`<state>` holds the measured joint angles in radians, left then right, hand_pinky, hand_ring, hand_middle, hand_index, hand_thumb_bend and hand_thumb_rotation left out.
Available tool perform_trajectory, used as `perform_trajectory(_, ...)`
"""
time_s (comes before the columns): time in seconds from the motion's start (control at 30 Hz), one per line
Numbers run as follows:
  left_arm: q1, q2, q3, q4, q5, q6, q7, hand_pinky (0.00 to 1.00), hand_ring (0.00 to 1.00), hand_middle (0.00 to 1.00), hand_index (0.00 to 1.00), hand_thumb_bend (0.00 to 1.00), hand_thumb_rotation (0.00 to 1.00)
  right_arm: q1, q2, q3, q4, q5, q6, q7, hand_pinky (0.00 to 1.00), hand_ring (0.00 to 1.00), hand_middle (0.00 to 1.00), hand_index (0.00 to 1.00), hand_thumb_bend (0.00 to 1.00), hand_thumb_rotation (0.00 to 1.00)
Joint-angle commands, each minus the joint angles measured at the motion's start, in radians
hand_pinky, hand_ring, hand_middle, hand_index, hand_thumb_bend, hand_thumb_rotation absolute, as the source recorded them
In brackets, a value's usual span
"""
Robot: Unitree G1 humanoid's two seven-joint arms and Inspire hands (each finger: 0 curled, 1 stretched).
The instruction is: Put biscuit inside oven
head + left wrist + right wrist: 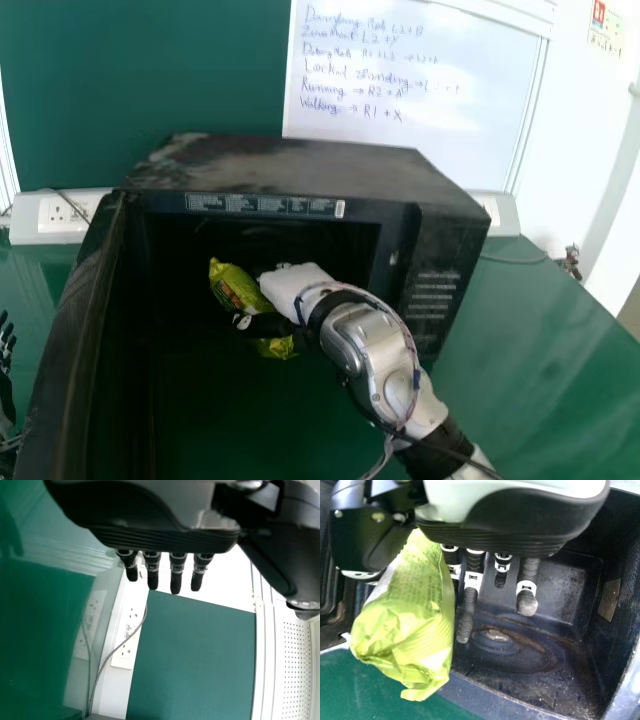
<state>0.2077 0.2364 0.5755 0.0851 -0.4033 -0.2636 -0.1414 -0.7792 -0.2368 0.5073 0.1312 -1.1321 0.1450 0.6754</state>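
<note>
- Clearly, the right hand (295, 284) had the biscuit packet (234, 287) pinched between its thumb and fingers; in the right wrist view the fingers hung unevenly, with gaps between them.
- The yellow-green packet was at the oven's open mouth, tilted in the head view; how much of it was past the front edge, I could not tell.
- The black oven (300, 165) stood on the green table (530, 345), its door (72, 345) swung wide on the left.
- At the head view's left edge was the left hand (6, 395); the left wrist view had its fingers (177, 572) straight and slightly spread, holding nothing, the thumb well out to one side.
- Behind the oven were a green board (150, 75), a whiteboard (400, 130) with handwriting, and a wall socket (62, 213).
</note>
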Motion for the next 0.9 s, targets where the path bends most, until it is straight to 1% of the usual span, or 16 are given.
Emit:
perform_trajectory(0.0,-0.005,-0.001,-0.001,-0.004,0.0,-0.007,-0.005,0.85,0.9,0.92,0.97,1.0,0.78,-0.04,-0.001,0.001,0.023,0.009,0.004,-0.031,0.07,0.15,0.47,0.7,0.56,0.0)
perform_trajectory(0.17,-0.006,-0.005,-0.002,-0.009,0.006,-0.002,0.007,0.84,0.9,0.92,0.96,1.0,0.77,-0.057,0.0,0.012,0.076,0.014,0.006,-0.07,0.08,0.15,0.47,0.73,0.56,0.0)
perform_trajectory(0.27,-0.004,-0.003,-0.003,-0.009,0.01,-0.003,0.008,0.84,0.9,0.92,0.97,1.0,0.78,-0.064,-0.003,0.014,0.105,0.024,0.0,-0.098,0.08,0.16,0.47,0.75,0.56,0.0)
perform_trajectory(0.4,-0.004,-0.004,-0.003,-0.013,0.005,0.002,0.01,0.84,0.9,0.92,0.96,1.0,0.77,-0.076,-0.005,0.015,0.147,0.041,-0.005,-0.135,0.1,0.17,0.47,0.75,0.56,0.0)
perform_trajectory(0.6,-0.005,-0.001,-0.003,-0.005,0.005,-0.004,0.002,0.85,0.9,0.92,0.97,1.0,0.78,-0.094,-0.008,0.025,0.197,0.049,-0.014,-0.177,0.1,0.17,0.47,0.72,0.56,0.0)
perform_trajectory(0.87,-0.006,-0.003,-0.002,-0.003,-0.001,-0.002,0.0,0.86,0.91,0.93,0.97,1.0,0.77,-0.113,-0.008,0.033,0.255,0.071,-0.022,-0.227,0.09,0.17,0.47,0.72,0.56,0.0)
